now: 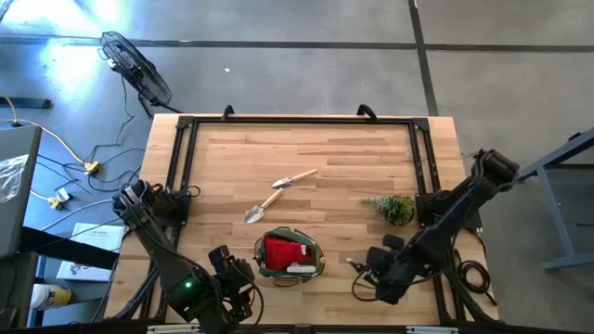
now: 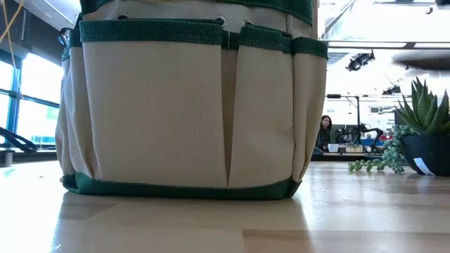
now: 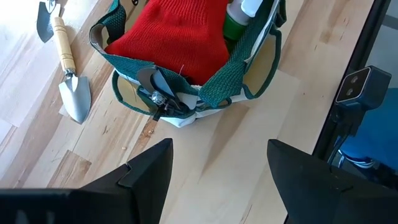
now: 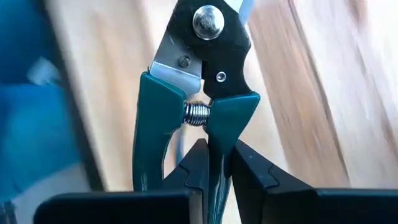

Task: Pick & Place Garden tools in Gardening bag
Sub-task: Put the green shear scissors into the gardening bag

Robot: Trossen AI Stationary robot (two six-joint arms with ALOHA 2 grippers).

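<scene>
Nearest the right wrist camera are the pruning shears (image 4: 199,93), their teal-sleeved handles, spring and pivot bolt filling the picture, with the right gripper (image 4: 214,168) pinching one handle between its two dark fingers; the long axis of the shears runs straight out ahead of the gripper, blades pointing away from the wrist. In the high view the right gripper (image 1: 371,275) sits at the near right of the table, and the gardening bag (image 1: 317,256) lies to that gripper's left, near but not touching, so by my reading the coming move is a carry leftward over the rim and a drop inside. The left gripper (image 1: 234,275) waits on the bag's other side, just beside it, its fingers (image 3: 146,171) spread wide and holding nothing; it is the nearer arm to the bag, though the right one has the load. The left wrist view shows what the overhead picture only hints at: a red fabric bundle (image 3: 174,37) and a green-and-white item (image 3: 239,18) already inside the bag (image 3: 224,87), and a dark metal tool (image 3: 163,96) tucked in a side pocket. Two wooden-handled trowels (image 1: 295,177) (image 1: 262,207) lie on the table (image 1: 353,158) beyond the bag, well apart from both grippers. The low view gives only the bag's pocketed wall (image 2: 176,105) and the plant (image 2: 422,133), with no gripper visible.
</scene>
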